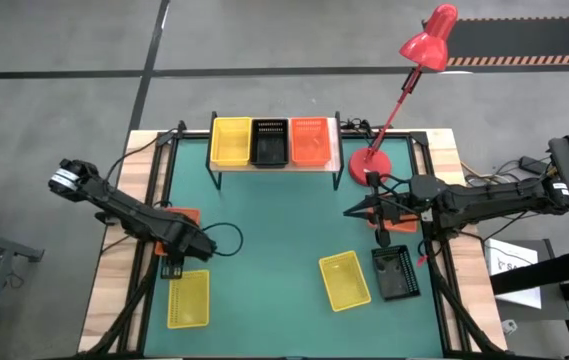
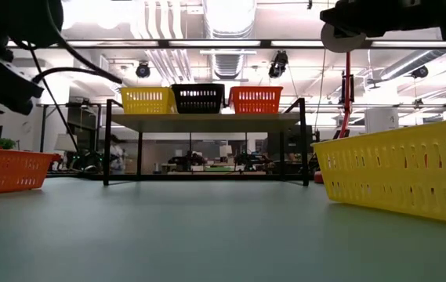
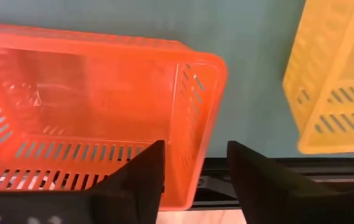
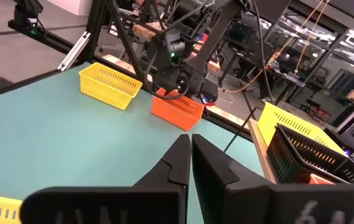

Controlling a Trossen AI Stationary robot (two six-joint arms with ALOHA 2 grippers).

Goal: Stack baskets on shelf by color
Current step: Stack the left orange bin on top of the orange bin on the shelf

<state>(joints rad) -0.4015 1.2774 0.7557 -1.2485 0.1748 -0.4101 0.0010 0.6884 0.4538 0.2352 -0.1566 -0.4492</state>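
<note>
On the shelf point(image 1: 276, 165) sit a yellow point(image 1: 230, 141), a black point(image 1: 270, 142) and an orange-red basket point(image 1: 310, 140). My left gripper point(image 3: 195, 155) is open above the near end of an orange-red basket point(image 3: 83, 112) by the table's left edge. One finger stands over the basket's inside and the other outside its end wall point(image 3: 196, 118); no touch shows. In the high view that gripper point(image 1: 179, 248) hides most of this basket point(image 1: 186, 213). My right gripper point(image 4: 191, 149) is shut on nothing and hovers right of centre point(image 1: 349, 210), pointing left.
Loose on the mat are a yellow basket point(image 1: 188, 298) near left, another yellow one point(image 1: 345, 280), and a black one point(image 1: 396, 272) near right. An orange-red basket point(image 1: 392, 226) lies partly under the right arm. The red desk lamp point(image 1: 372, 165) stands right of the shelf.
</note>
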